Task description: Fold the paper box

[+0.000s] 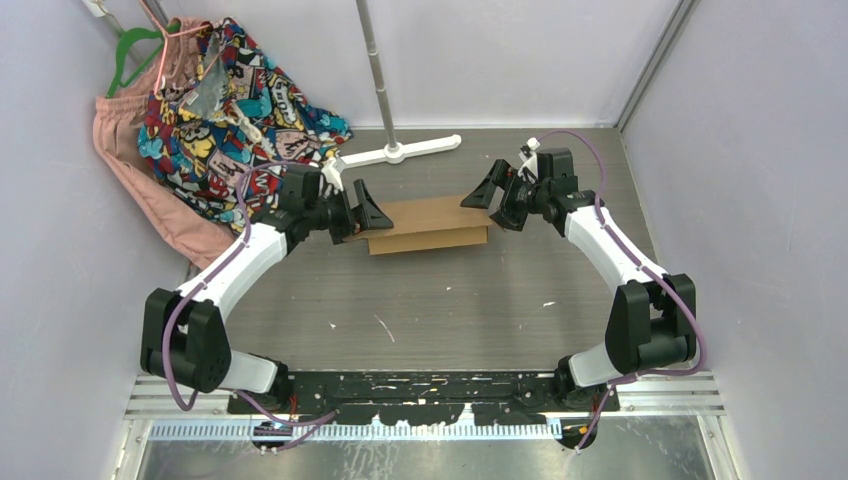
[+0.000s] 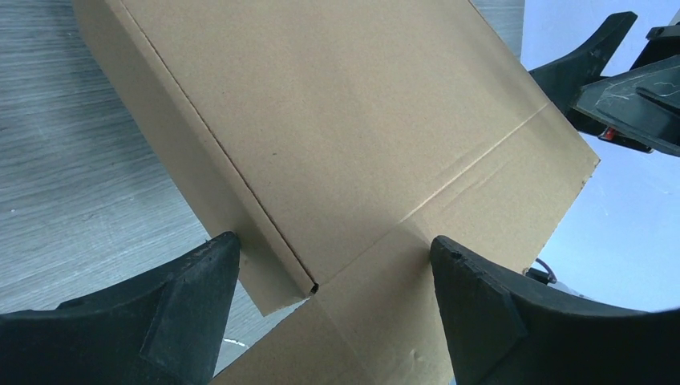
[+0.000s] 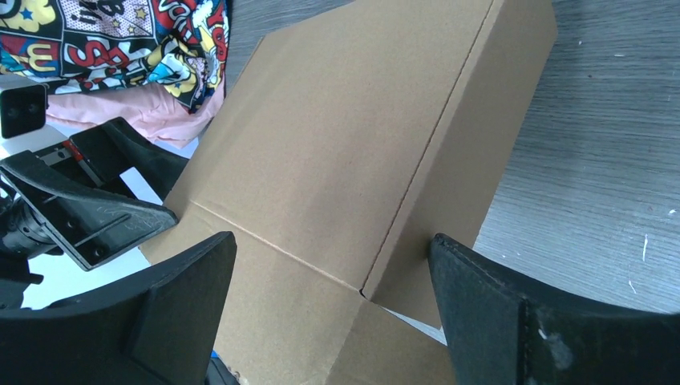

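- Two white-and-black robot arms reach in from the near edge of the grey wood-grain table (image 1: 450, 310), one to each end of the paper box (image 1: 425, 225).
- The paper box is plain brown corrugated cardboard, folded into a flat rectangular mailer shape. It is held up above the table, toward the far side, roughly midway between left and right, with its long front wall facing the arms.
- The left hand (image 2: 333, 239) is at the box's left end, holding it, its two black fingers (image 2: 192, 297) spread wide. A corner of the box sits in the gap between them.
- From the left wrist, a narrow slot shows at that corner where the lid meets the side wall. A crease runs across the cardboard, and a further panel carries on toward the camera.
- One left fingertip is right by the side wall. I cannot tell whether it touches.
- The right hand (image 3: 333, 237) is at the opposite end, likewise holding the box, with its fingers wide apart and the box's corner between them.
- From the right wrist, the same kind of crease crosses the top near that end, and the front wall ends in the air above the table.
- Each wrist view catches the other hand just past the far end of the cardboard.
- Behind the left arm, a bright comic-print cloth (image 1: 225, 100) and a pink garment (image 1: 130, 170) hang down from a green hanger (image 1: 135, 50) onto the table's far left corner.
- A metal pole on a white cross-shaped stand (image 1: 395, 152) rises just behind the box.
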You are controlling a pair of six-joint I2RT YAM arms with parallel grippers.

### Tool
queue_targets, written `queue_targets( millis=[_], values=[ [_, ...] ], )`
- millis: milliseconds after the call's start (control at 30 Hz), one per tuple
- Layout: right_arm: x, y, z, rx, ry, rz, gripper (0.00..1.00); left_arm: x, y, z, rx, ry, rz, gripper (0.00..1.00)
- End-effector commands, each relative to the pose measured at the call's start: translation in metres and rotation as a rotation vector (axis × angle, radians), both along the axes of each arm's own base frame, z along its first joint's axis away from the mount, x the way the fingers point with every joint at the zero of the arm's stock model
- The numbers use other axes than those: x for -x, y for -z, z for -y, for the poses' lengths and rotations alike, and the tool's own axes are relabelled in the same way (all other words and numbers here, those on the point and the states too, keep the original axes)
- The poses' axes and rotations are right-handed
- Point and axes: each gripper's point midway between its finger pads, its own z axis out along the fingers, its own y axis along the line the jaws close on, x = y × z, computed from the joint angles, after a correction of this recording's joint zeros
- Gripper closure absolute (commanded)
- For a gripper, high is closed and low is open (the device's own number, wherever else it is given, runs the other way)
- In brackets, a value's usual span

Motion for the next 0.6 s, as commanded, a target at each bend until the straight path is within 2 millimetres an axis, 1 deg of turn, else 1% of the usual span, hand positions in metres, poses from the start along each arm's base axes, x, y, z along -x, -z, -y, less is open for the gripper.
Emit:
queue_targets(
  millis=[0,367,567],
  values=[
    [0.012,-0.051,-0.024,-0.13,-0.102,0.072,0.06,0.003,-0.042,0.027,0.149,0.112,0.072,0.12],
    [0.025,-0.054,-0.026,-0.162,-0.111,0.01,0.05,0.01,-0.05,0.024,0.19,0.116,0.002,0.12],
    [0.034,-0.057,-0.026,-0.176,-0.113,-0.029,0.05,0.015,-0.059,0.027,0.21,0.138,-0.04,0.12]
  ],
)
